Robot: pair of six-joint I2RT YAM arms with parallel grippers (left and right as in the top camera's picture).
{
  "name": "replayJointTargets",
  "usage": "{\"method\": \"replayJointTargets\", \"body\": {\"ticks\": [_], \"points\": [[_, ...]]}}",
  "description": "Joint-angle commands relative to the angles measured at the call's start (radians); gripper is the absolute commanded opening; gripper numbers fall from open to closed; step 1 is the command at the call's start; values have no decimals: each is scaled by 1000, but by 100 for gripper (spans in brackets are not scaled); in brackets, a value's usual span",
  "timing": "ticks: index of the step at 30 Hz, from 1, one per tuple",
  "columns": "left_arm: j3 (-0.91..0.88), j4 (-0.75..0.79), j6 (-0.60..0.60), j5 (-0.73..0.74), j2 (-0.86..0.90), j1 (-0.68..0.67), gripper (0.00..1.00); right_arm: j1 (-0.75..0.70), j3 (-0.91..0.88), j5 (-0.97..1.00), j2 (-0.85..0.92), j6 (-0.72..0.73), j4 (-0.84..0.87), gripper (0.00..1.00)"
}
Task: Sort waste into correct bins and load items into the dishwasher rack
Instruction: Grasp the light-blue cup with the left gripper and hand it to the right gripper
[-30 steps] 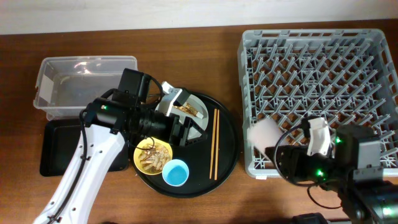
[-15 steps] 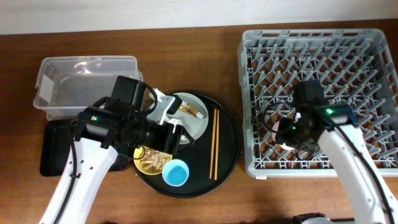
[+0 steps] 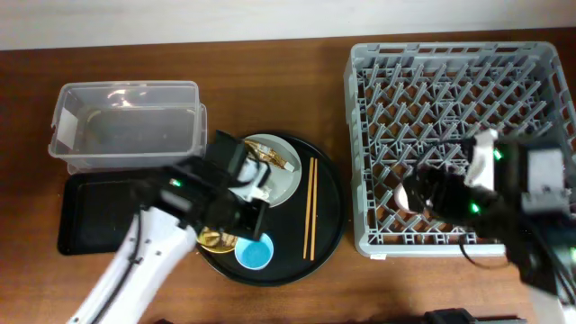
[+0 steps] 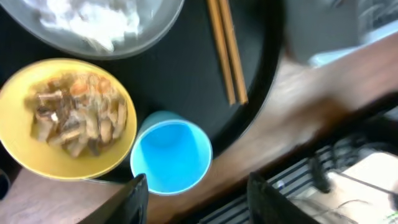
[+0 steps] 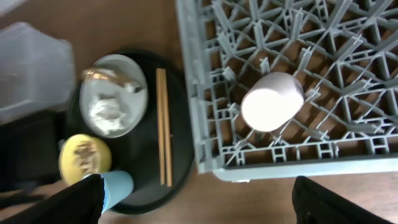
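Left gripper [image 4: 198,199]: jaws half open and closing with nothing between them, held over the near part of the large round black tray [image 3: 328,229], above the small light-blue cup [image 4: 171,155]. The cup stands upright and empty, touching the small yellow bowl [image 4: 65,118], which holds brownish food scraps [image 4: 74,121]. The pale grey-green round plate [image 3: 286,184] sits behind the bowl on the same tray. It carries a crumpled white paper napkin [image 5: 107,117] and a crinkled golden-brown wrapper [image 3: 273,160]. The pair of thin wooden chopsticks [image 3: 310,207] lies side by side on the tray, right of the plate. Right gripper [image 5: 208,200]: fingers [image 5: 78,200] far apart and empty, above the front-left corner of the large square grey plastic dishwasher rack [image 3: 468,63]. The small pink cup [image 5: 272,101] rests among the pegs in that corner, clear of both fingers; cannot tell which way up. The clear plastic rectangular tub [image 3: 126,126] and the shallow flat black rectangular tray [image 3: 85,211] sit left of the round tray.
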Motion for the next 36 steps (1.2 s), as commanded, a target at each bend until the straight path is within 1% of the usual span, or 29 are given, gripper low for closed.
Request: {"method": "replayJointTargets", "body": {"ticks": [1,2,3,4,6,8,9,11,12,15,17,19,20,21,23,24,25,27,29,30,32,36], "points": [[-168,126,-157,-169,3,-130,53,-3,10,-28,-80,8,-19,97],[-231,198,-162,-171,11,-166,52,-3,10,-28,-98,8,-22,97],[-288,258,-197,-175,23,-195,49,-3,10,-28,-109,8,-23,97],[-322,294,-219,-174,32,-211,44,-3,10,-28,-113,8,-26,97],[-357,343,-232,-174,47,-237,37,-3,9,-28,-109,8,-34,97],[-362,358,-240,-171,58,-260,32,-3,9,-33,-101,8,-34,97],[-362,363,-240,-171,62,-276,24,-3,9,-35,-98,8,-34,97],[-362,370,-245,-171,64,-299,3,-3,9,-35,-97,8,-39,97],[-362,370,-255,-170,64,-305,0,-3,9,-35,-97,8,-41,97],[-314,350,-265,-112,61,-310,0,-3,9,-34,-97,3,-49,97],[-243,301,-265,-79,48,-301,0,-3,9,-35,-97,-42,-51,97],[-148,217,-256,-42,19,-253,0,-3,8,-35,-97,-80,-73,97],[-96,186,-219,16,0,-207,0,0,3,-61,-97,-104,-85,97],[-53,182,-159,112,-18,-152,0,10,-8,-150,-97,-174,-84,96],[16,226,-34,441,-45,-21,0,39,-39,-356,-97,-312,-75,96],[30,270,-3,626,-50,40,0,63,-69,-441,-97,-373,-62,96],[31,318,13,785,-51,84,0,85,-101,-484,-97,-389,-30,95],[30,389,45,1025,-50,152,0,135,-175,-616,-95,-385,108,94],[30,396,83,1133,-50,171,0,167,-210,-740,-94,-374,238,94],[30,397,89,1165,-50,173,0,182,-213,-768,-88,-349,289,94],[30,418,92,1218,-50,173,0,217,-213,-768,-71,-307,356,94],[30,501,91,1332,-50,173,0,250,-213,-745,-19,-306,399,93]]}}
